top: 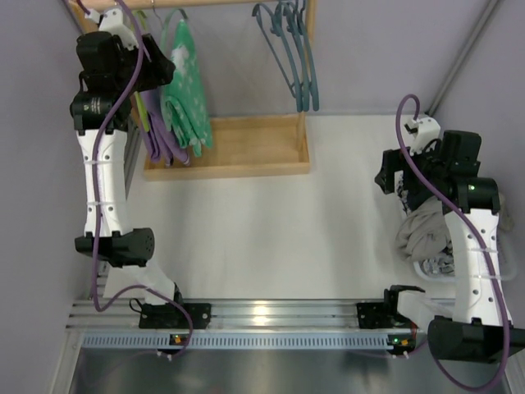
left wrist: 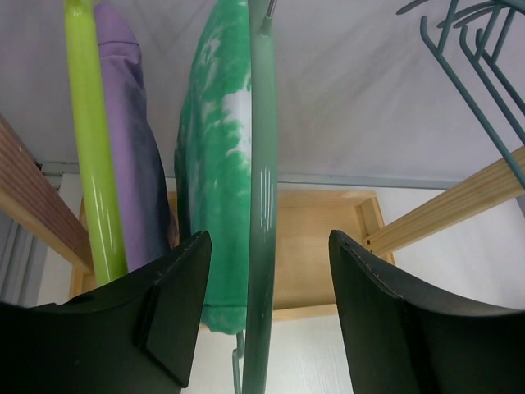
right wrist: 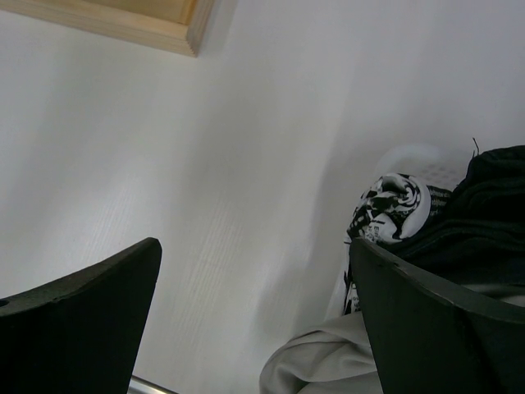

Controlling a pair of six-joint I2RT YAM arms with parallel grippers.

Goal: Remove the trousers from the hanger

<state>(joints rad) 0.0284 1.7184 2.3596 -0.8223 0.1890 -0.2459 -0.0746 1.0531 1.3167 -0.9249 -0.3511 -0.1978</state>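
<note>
Left gripper (left wrist: 269, 238) spread wide, nothing held, green hanger (left wrist: 262, 189) between fingers. Mint trousers (left wrist: 217, 164) hung against it, left side; purple trousers (left wrist: 131, 172) on lime hanger (left wrist: 94, 164) beyond. Cloth, not hanger, best pinched, then drawn downward. Right gripper (right wrist: 254, 245) likewise parted, beside laundry heap (right wrist: 484, 205).

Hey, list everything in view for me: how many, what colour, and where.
green trousers: one, mint with white blotches, hung on the green hanger, rack's left end
purple trousers: one, lilac, on the lime hanger, left of the green pair
empty hangers: a few, teal, right part of the rail
rack: one, pale wood, table's far side
laundry heap: one, grey and dark, table's right edge
basket: one, white, under the heap
table: one, white
left gripper: one, black, open, raised facing the green hanger
right gripper: one, black, open, beside the heap
</note>
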